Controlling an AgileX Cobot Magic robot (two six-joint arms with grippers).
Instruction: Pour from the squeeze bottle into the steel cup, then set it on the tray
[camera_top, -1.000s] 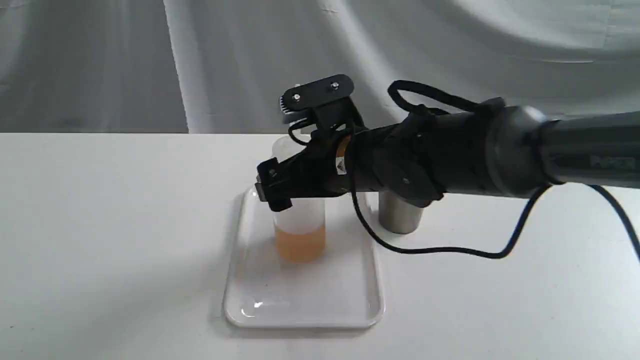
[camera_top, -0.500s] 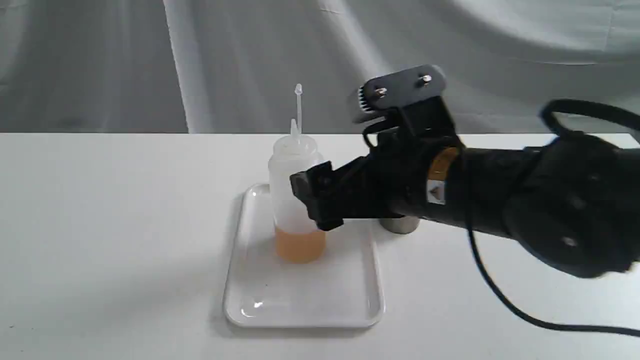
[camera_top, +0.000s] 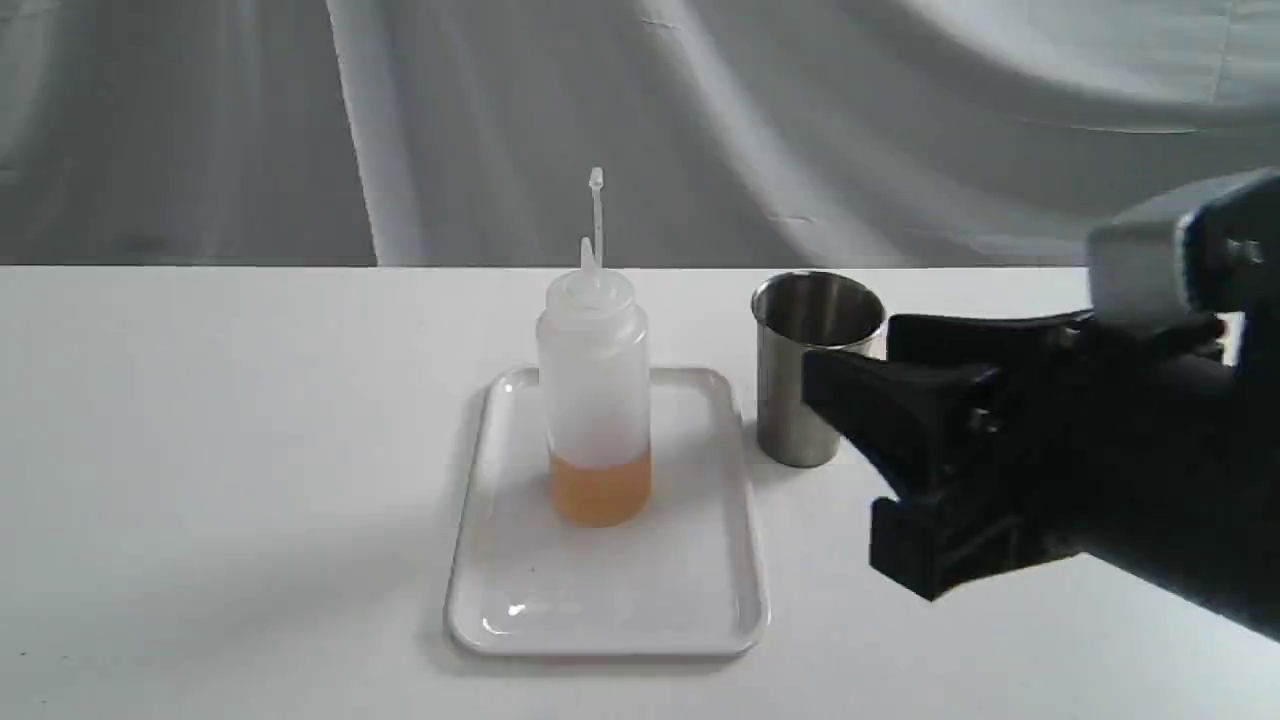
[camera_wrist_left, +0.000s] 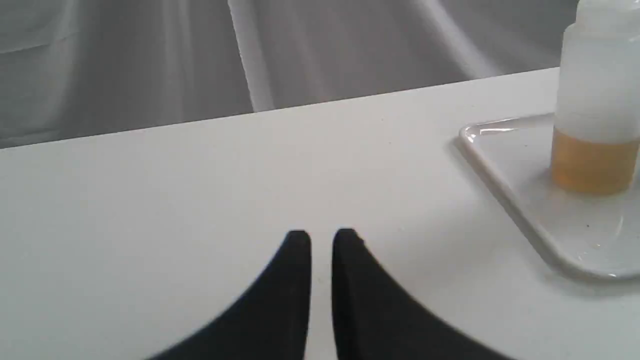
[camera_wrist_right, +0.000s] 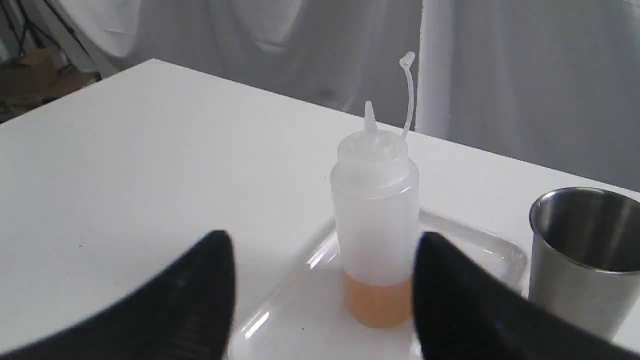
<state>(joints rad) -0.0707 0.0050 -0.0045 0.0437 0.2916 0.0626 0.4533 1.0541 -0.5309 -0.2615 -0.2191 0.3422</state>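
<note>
On the tray (camera_top: 600, 600) stands the bottle (camera_top: 595, 400), upright; cup (camera_top: 785, 400) just beside, on the desk (camera_top: 200, 450). Right jaws gape empty above and well short of the cup (left jaws nearly closed, empty): too far off to topple it.

cloth (camera_top: 450, 120): pale grey, hung in loose folds behind the table (camera_top: 200, 450) | table: white, matte, flat, straight back edge against the cloth | light: soft, even, faint shadows on the tabletop | past one table corner: dark clutter (camera_wrist_right: 30, 75), too blurred to name
</note>
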